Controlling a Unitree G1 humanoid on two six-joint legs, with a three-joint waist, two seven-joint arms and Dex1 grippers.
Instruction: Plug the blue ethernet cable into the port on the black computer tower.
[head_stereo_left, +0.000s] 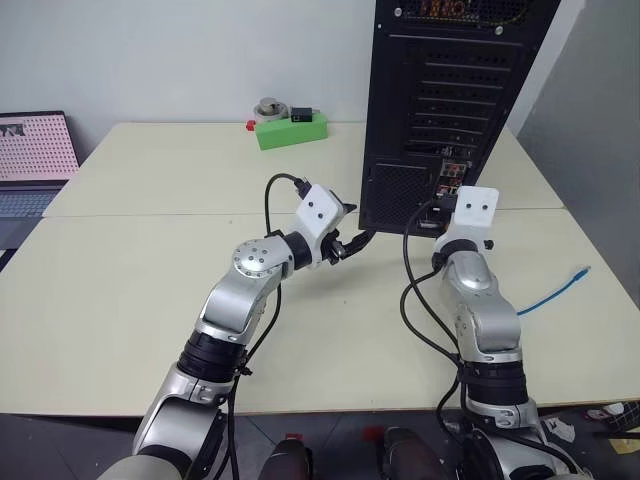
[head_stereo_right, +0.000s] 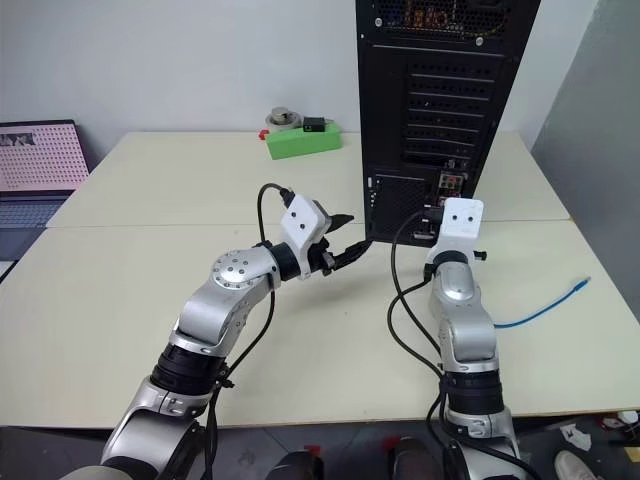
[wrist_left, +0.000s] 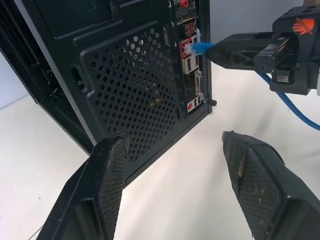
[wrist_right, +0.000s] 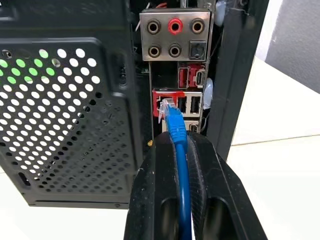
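Blue cable end first. From the head views we see the blue ethernet cable trailing over the table to the outer side of our right arm, free plug lying well away from it. Our right gripper is up against the rear panel of the black computer tower; our left gripper sits beside the tower's lower corner, near the right one.

Left wrist view: our left fingers stand apart with nothing between them, mesh vent straight ahead. Across from them the right gripper presents the plug at the port cluster.

Right wrist view: our right fingers are clenched on the cable just behind the plug. Plug tip is at the ethernet port directly ahead; we cannot tell whether it is seated.
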